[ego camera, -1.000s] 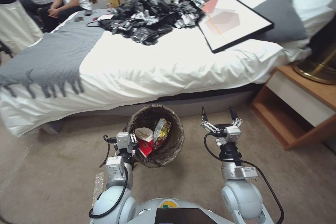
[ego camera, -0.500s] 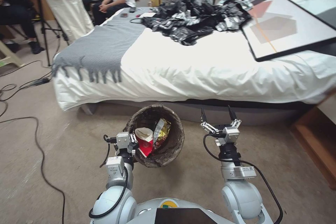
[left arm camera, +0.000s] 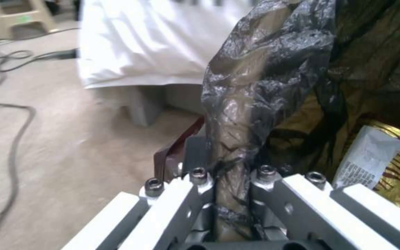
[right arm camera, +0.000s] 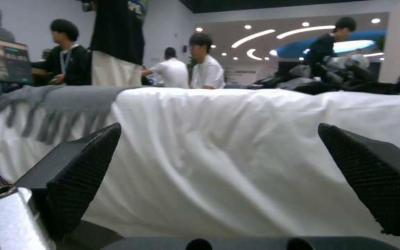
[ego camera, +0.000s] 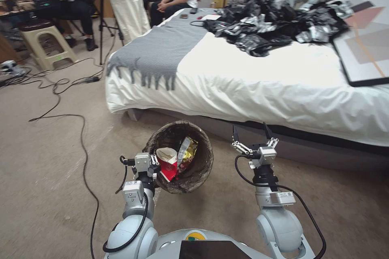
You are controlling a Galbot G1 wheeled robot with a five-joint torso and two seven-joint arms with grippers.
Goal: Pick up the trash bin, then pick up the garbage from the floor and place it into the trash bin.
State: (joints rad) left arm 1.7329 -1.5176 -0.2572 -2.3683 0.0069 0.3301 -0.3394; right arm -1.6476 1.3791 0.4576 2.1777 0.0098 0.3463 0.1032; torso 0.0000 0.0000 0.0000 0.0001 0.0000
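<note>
Two arms up: left gripper (ego camera: pixel 155 166) jaws clenched on the trash bin (ego camera: pixel 178 156) rim at its 8 o'clock, bin carried, wrappers inside. Right gripper (ego camera: pixel 250 134) jaws released, empty, at bin's 3 o'clock. Likely searching for garbage. Bed (ego camera: pixel 263 85) edge close at 12; cables (ego camera: pixel 77 129) at 10; open floor (ego camera: pixel 48 194) toward 9.
</note>
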